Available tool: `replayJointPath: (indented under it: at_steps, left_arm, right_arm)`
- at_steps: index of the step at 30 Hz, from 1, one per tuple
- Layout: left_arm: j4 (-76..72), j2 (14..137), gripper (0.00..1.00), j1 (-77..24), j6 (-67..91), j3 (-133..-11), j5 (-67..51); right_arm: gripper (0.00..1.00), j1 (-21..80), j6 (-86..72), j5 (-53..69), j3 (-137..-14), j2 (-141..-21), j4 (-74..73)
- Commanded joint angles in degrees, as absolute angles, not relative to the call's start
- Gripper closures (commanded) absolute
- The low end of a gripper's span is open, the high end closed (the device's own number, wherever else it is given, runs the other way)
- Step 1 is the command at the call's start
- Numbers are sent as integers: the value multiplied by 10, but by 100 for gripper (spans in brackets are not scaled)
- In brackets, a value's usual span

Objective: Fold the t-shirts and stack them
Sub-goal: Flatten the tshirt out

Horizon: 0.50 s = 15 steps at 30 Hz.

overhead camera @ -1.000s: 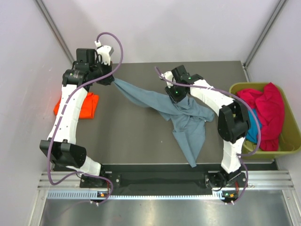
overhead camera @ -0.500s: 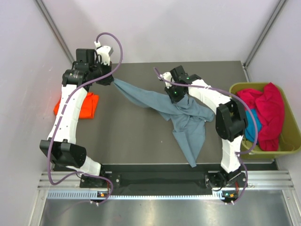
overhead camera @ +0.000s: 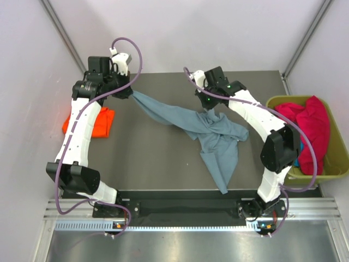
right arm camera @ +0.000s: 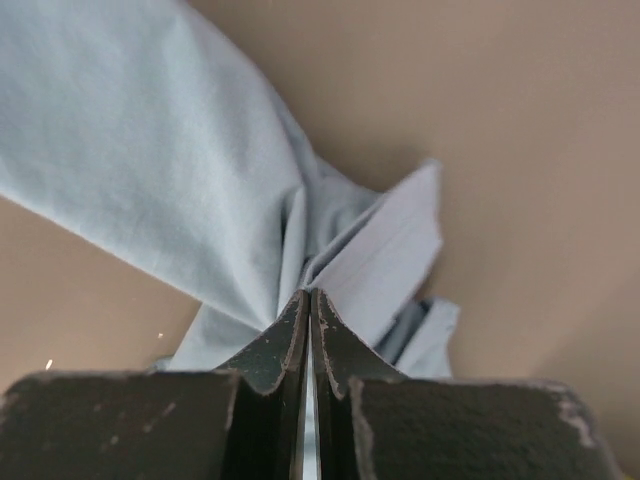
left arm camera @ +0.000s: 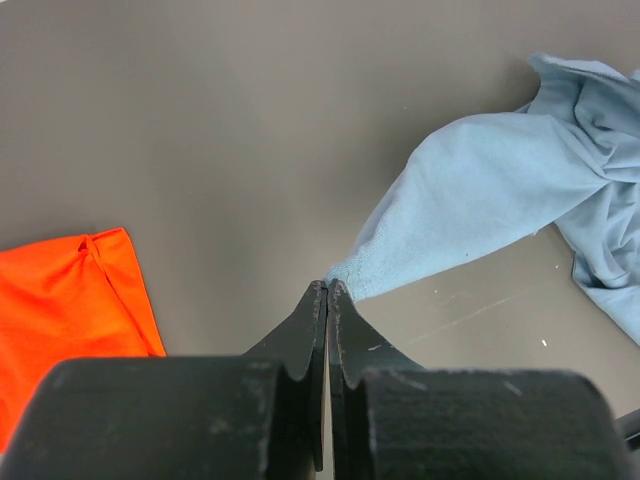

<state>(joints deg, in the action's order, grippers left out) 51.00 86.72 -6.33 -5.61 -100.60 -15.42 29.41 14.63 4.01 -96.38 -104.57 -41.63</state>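
Observation:
A dusty grey-blue t-shirt (overhead camera: 210,134) lies crumpled across the middle of the dark table, one corner stretched toward the back left. My left gripper (overhead camera: 128,93) is shut on that corner (left arm camera: 350,275), lifted off the table. My right gripper (overhead camera: 209,109) is shut on a fold of the same shirt (right arm camera: 330,250) near its top edge. A folded orange-red t-shirt (overhead camera: 91,121) lies at the table's left edge, also seen as the orange cloth (left arm camera: 60,300) in the left wrist view. Crimson-pink cloth (overhead camera: 308,128) and a bit of teal cloth (overhead camera: 294,150) sit in the bin.
The olive-green plastic bin (overhead camera: 341,164) stands off the table's right side. The grey-blue shirt's tail reaches almost to the table's near edge (overhead camera: 223,190). Pale walls close in on the left, back and right.
My right gripper closed on a fold of the grey-blue shirt and moved slightly back, lifting that part. The left gripper kept its grip and place.

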Motion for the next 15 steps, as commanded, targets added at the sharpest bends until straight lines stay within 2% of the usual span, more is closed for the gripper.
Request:
replayJointPath:
  at_steps: [1,6,7,10,15]
  left_arm:
    - [473,850,100,-58,-52,-1017,-162]
    - [440,871,100,-58,-69,-1062,-123]
    - [435,882,100,-57,-75,-1085,-117]
    - [415,900,100,-57,-83,-1131,-91]
    - [385,915,100,-56,-86,-1198,-57]
  right_arm:
    - [100,279,159,20,-1029,-1007,-402]
    - [100,217,164,3,-1151,-1015,-416]
    - [100,190,160,3,-1219,-1031,-435]
    - [100,141,151,4,-1314,-1038,-446]
    - [100,93,135,8,-1295,-945,-360]
